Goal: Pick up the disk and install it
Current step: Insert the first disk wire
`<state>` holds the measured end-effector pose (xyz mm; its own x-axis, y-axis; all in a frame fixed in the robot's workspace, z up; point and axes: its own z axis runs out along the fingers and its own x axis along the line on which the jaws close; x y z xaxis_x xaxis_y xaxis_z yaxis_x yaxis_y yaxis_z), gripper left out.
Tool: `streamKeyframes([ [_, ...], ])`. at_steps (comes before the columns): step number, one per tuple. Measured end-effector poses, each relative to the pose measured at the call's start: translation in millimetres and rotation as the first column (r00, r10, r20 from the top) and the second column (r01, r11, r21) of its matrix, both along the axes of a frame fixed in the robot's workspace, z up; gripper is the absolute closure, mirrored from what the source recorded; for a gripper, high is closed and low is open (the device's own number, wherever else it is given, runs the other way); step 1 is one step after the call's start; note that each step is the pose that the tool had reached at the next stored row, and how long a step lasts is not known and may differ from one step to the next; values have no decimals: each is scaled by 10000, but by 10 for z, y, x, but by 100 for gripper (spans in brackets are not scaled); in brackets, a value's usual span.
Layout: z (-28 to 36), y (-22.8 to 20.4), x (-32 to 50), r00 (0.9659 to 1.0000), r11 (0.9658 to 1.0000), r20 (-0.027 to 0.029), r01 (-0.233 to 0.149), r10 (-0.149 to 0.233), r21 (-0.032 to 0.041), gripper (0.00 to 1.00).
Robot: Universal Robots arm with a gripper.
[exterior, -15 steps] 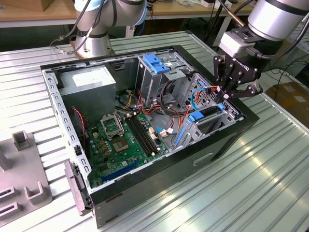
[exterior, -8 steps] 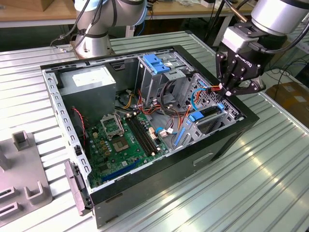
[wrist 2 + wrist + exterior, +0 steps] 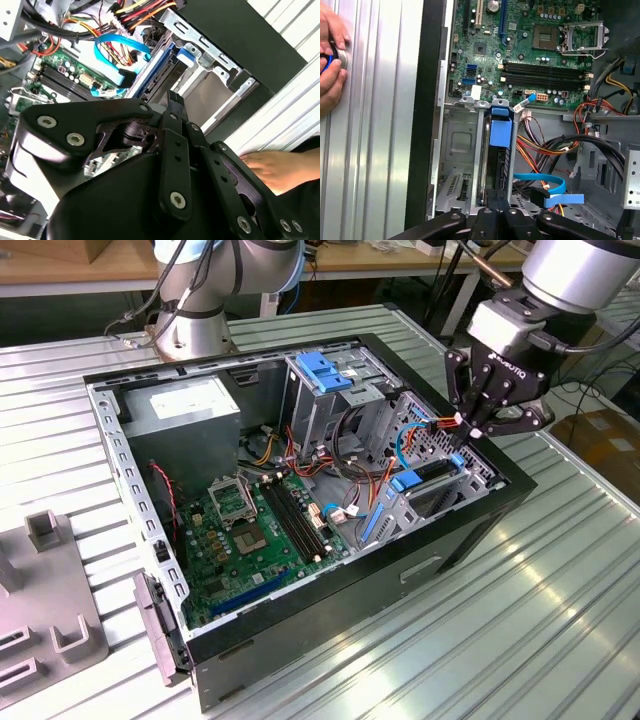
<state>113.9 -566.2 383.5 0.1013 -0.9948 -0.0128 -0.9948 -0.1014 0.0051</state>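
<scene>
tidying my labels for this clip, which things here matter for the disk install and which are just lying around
In the job:
- disk, standing in the drive bay
- robot hand, right by it
- computer case

Just around:
- blue handle
- motherboard
- grey blocks
- cardboard box

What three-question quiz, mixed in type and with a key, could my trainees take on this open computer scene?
1. True or false: the gripper hangs over the centre of the motherboard.
2. The disk is framed in plastic coloured: A red, B blue, C green.
3. Fill in: a person's hand rests on the ribbed ____ table.
Key: 1 false; 2 B; 3 metal.
</scene>
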Motion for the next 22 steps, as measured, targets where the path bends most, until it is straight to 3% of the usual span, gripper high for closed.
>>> streamKeyframes([
  [3, -1, 0, 6, 9985, 9985, 0, -543, 543, 1, 90],
  [6, -1, 0, 9, 9943, 9943, 0, -1069, 1069, 0, 90],
  [10, -3, 0, 13, 9840, 9840, 0, -1783, 1783, 0, 90],
  [13, -5, 0, 20, 9723, 9723, 1, -2338, 2338, 1, 90],
  [18, -6, 7, 77, 9630, 9630, 2, -2696, 2696, 1, 90],
  [22, -7, 23, 157, 9535, 9535, 2, -3013, 3013, 0, 90],
])
